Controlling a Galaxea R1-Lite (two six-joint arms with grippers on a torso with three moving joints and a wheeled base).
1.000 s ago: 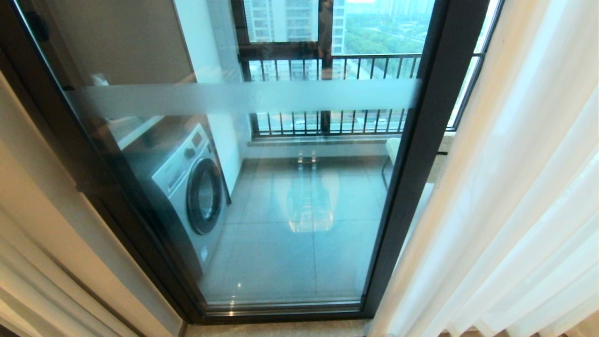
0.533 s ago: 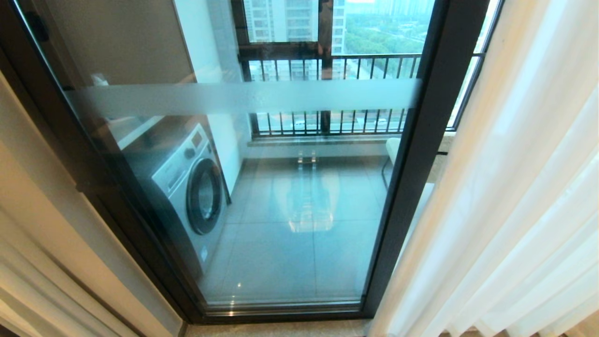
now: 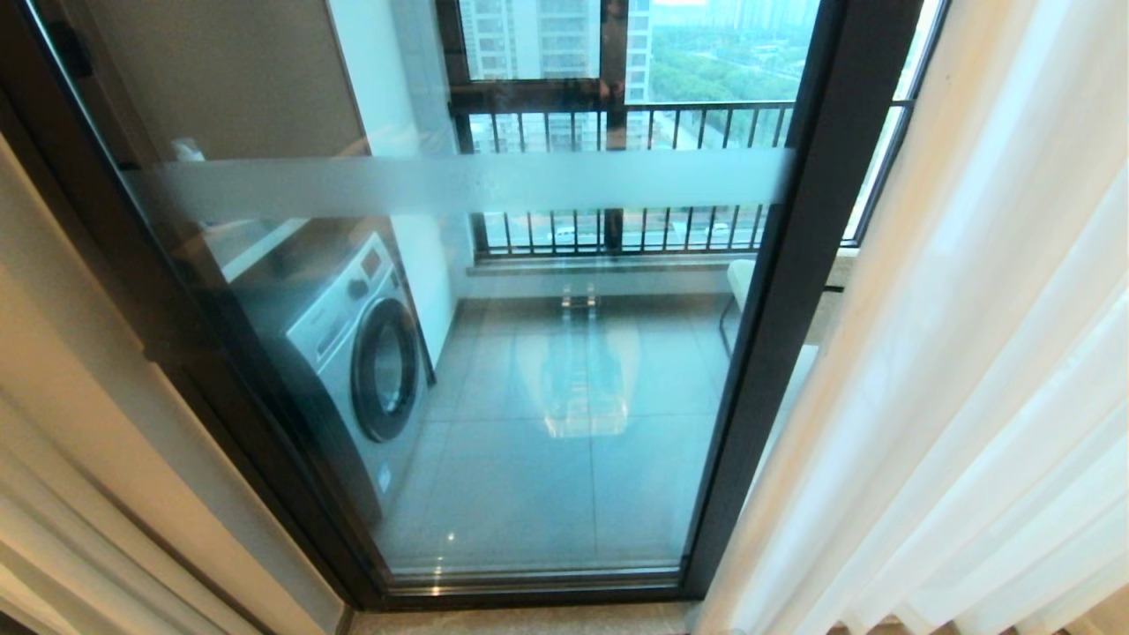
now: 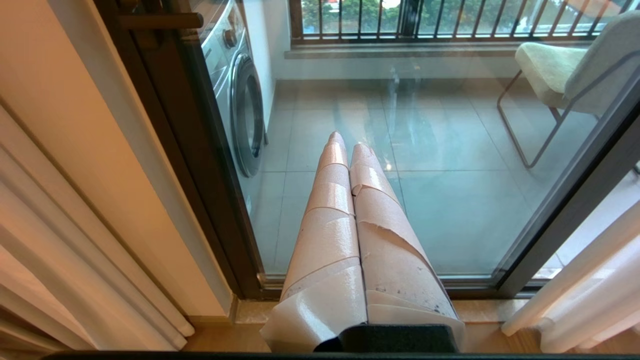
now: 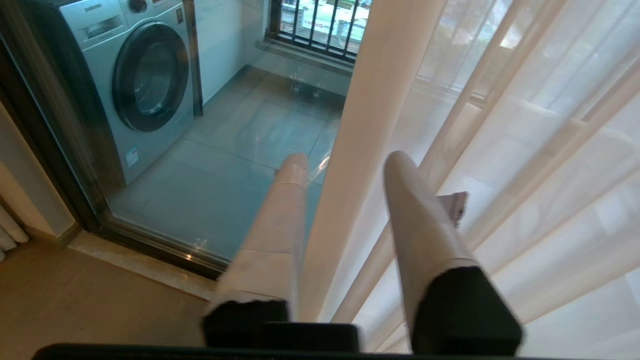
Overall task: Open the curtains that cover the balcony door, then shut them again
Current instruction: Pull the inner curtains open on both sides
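The head view looks steeply down from close in front of the door [image 3: 776,291], curtain [image 3: 970,353] on its right. The left wrist view, lower, faces the glass by the door's left frame; the right wrist view faces the curtain edge [image 5: 365,125]. All three share the washer [image 3: 362,353] [image 4: 240,100] [image 5: 135,75].

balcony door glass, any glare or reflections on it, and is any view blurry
Head view: a pale reflection sits mid-pane on the balcony door, below its frosted band. Left wrist view: faint streaky reflections above the shut left gripper. Right wrist view: soft throughout, backlit curtains glowing around the open right gripper.
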